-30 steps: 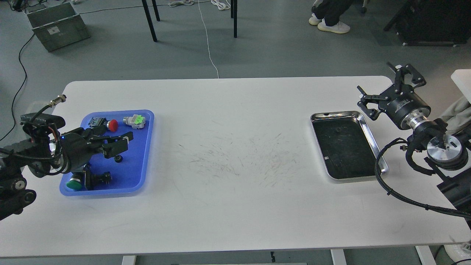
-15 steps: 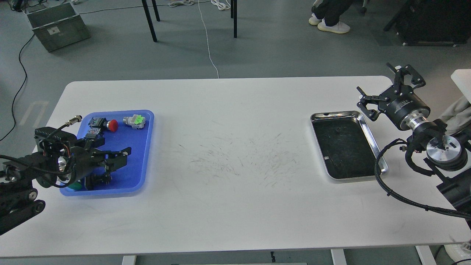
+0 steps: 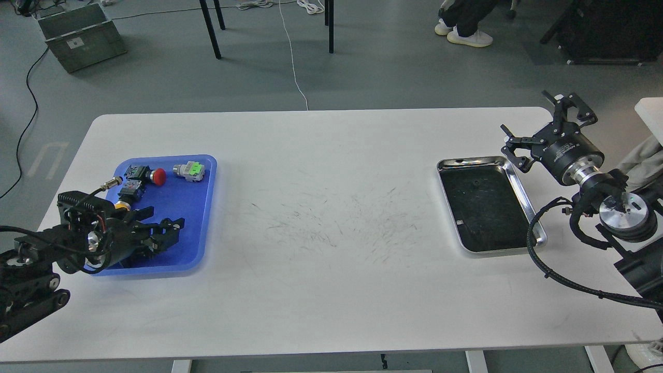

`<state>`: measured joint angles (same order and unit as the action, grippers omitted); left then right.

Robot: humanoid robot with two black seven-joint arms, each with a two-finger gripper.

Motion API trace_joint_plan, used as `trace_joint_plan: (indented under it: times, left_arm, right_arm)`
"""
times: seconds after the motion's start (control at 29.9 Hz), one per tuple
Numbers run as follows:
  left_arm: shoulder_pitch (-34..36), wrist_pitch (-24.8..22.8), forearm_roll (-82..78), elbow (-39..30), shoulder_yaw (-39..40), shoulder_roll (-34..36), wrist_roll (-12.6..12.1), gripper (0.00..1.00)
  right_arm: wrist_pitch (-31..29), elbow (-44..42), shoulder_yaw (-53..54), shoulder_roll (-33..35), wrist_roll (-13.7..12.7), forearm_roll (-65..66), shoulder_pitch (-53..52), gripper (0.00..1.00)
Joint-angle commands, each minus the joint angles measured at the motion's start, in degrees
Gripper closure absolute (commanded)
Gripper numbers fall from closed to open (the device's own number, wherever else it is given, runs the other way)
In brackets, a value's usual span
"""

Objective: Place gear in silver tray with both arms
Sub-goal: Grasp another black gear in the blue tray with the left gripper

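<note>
Tabletop (image 3: 331,290), white and scuffed at its centre, fills most of the head view. Its far edge and rounded far corners show against a grey floor, and its near edge runs along the bottom.

Landmark for all places here is the silver tray (image 3: 522,189). It lies flat near the table's right end, its long sides running away from the viewer, its dark scratched bottom bare.

Just right of the silver tray's far right corner hovers the right gripper (image 3: 538,128). Its two black fingers are spread wide apart and hold nothing. A looped black cable (image 3: 538,259) from that arm hangs over the tray's near right corner.

Far to the left of the silver tray, across the wide bare middle of the table, sits a blue plastic tray (image 3: 207,207). The left gripper (image 3: 164,224) is low over the near part of that blue tray. Its fingers stand somewhat apart, but whether they hold anything cannot be told against the dark parts beneath.

In the blue tray's far part lie a red push button (image 3: 158,176) and a grey part with a green block (image 3: 189,170).

Beyond the table stand black table legs (image 3: 210,28) and a grey crate (image 3: 77,36).
</note>
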<state>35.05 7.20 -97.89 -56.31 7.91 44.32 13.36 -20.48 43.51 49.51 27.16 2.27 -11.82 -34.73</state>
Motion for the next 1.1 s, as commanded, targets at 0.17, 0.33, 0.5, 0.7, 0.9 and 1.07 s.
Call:
trace_joint_plan:
  times: [0.17, 0.33, 0.5, 0.7, 0.9, 1.07]
  left_arm:
    - [-0.59, 0.54, -0.11, 0.94, -0.09, -0.11, 0.18, 0.38]
    - [-0.51, 0.54, -0.99, 1.20, -1.14, -0.11, 0.53, 0.52]
    - [-0.51, 0.54, -1.17, 2.34, -1.59, -0.29, 0.88, 0.59]
    - [-0.33, 0.54, -1.08, 3.31, -1.59, -0.90, 0.88, 0.83]
    - [0.28, 0.63, -0.64, 3.31, -1.50, -0.73, 1.23, 0.93]
    - [1.51, 0.54, -0.11, 3.14, -0.62, -0.29, 2.55, 0.94]
  right_arm:
    - [0.00, 0.35, -0.03, 0.00, -0.07, 0.05, -0.08, 0.06]
    - [0.00, 0.44, -0.03, 0.00, 0.01, 0.13, -0.08, 0.06]
    - [-0.09, 0.44, -0.03, 0.00, 0.01, 0.13, -0.08, 0.06]
    - [-0.09, 0.53, -0.03, 0.00, 0.01, 0.13, -0.17, 0.06]
    - [-0.09, 0.53, -0.03, 0.00, 0.01, 0.13, -0.17, 0.06]
    - [-0.18, 0.44, -0.73, 0.09, -0.07, 0.22, -0.69, 0.06]
